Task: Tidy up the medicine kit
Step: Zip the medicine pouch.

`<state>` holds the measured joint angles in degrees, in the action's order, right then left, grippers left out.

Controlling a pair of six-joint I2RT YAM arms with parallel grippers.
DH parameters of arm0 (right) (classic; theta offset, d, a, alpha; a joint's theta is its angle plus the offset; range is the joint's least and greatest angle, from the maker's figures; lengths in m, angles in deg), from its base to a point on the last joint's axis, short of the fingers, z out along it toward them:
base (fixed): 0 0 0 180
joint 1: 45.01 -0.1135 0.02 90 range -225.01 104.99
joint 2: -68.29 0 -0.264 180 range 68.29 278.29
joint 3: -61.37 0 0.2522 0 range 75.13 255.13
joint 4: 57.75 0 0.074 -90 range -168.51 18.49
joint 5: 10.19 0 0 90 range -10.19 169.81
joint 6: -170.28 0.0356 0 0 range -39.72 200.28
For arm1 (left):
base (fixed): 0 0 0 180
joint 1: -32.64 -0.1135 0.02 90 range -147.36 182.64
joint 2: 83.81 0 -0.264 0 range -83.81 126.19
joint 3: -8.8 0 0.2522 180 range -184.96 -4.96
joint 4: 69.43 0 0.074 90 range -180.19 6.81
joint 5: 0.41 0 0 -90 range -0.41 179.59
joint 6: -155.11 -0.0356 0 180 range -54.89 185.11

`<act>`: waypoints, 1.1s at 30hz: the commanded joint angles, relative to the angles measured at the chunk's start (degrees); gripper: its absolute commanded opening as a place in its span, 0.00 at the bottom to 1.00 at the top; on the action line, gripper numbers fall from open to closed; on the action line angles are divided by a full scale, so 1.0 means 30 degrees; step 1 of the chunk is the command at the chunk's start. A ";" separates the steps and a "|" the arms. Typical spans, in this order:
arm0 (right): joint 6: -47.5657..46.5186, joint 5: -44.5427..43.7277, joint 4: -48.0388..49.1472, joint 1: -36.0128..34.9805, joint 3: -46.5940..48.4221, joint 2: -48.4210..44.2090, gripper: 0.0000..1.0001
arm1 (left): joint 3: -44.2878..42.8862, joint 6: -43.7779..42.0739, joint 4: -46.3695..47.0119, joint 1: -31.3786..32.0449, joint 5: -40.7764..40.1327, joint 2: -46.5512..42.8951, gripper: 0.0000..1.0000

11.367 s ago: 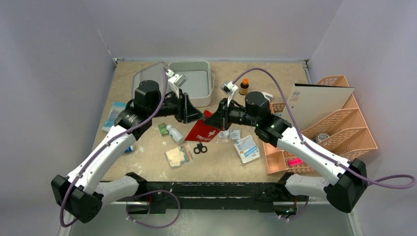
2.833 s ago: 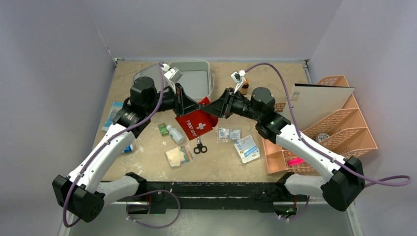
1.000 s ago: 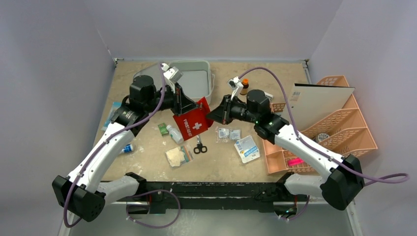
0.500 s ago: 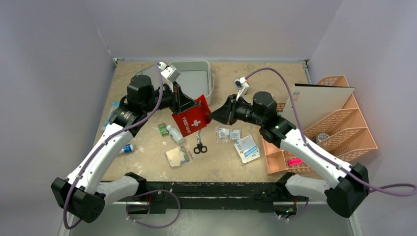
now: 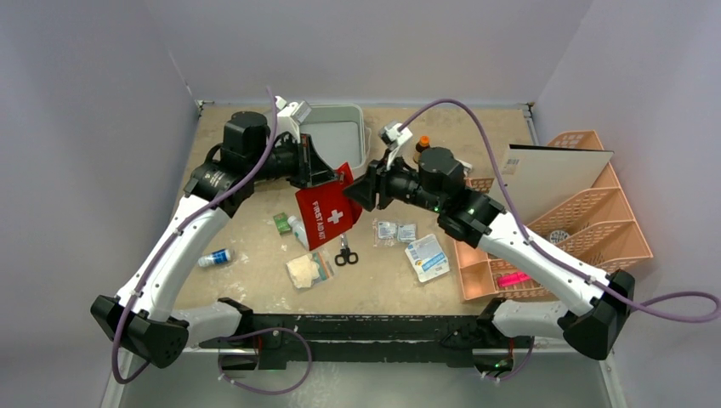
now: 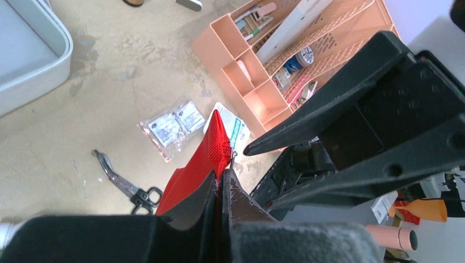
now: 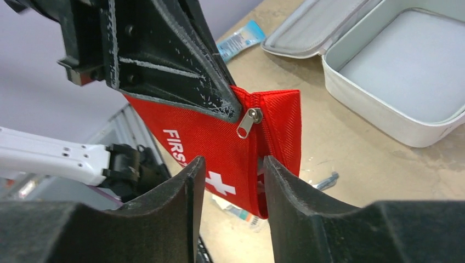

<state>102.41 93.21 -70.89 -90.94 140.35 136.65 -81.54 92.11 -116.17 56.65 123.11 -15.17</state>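
Jaws of the left arm clamp one edge of the red pouch, while the right arm has its jaws part-open by the zipper.

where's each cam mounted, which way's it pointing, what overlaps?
Top external: fixed above and behind the bases, looking down on the table; both arms, left gripper and right gripper facing each other.
Left wrist: on that wrist, looking past its own shut fingers, pinching the red pouch, toward the peach organizer; right gripper's fingers alongside.
Right wrist: on that wrist, looking between its own parted fingers at the pouch, with the open medicine kit behind.
Shared: both wrist views show the pouch and the opposite gripper.
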 commanded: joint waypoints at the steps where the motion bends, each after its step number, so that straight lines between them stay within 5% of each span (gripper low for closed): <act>1: -0.3331 -0.3153 -0.1402 -0.1264 0.1548 0.0623 0.48 | -0.1093 0.0878 -0.1182 -0.0093 -0.0288 0.0109 0.00; 16: -0.6809 -0.6479 -0.1629 -0.2768 0.3167 0.2468 0.54 | -0.1310 0.1342 -0.1246 -0.0082 0.1653 0.0204 0.00; 25: -0.6429 -1.0866 -0.1176 -0.2961 0.2037 0.1689 0.30 | -0.1778 -0.0150 -0.3168 -0.0100 0.0399 0.0512 0.00; 33: -0.3826 -1.0197 -0.1559 -0.2952 0.0729 0.0588 0.20 | -0.1762 -0.0593 -0.3720 -0.0093 -0.0918 0.0825 0.00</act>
<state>86.98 65.98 -75.96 -100.77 144.59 141.63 -84.51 92.27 -124.73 56.67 122.65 -13.03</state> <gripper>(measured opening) 0.210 0.005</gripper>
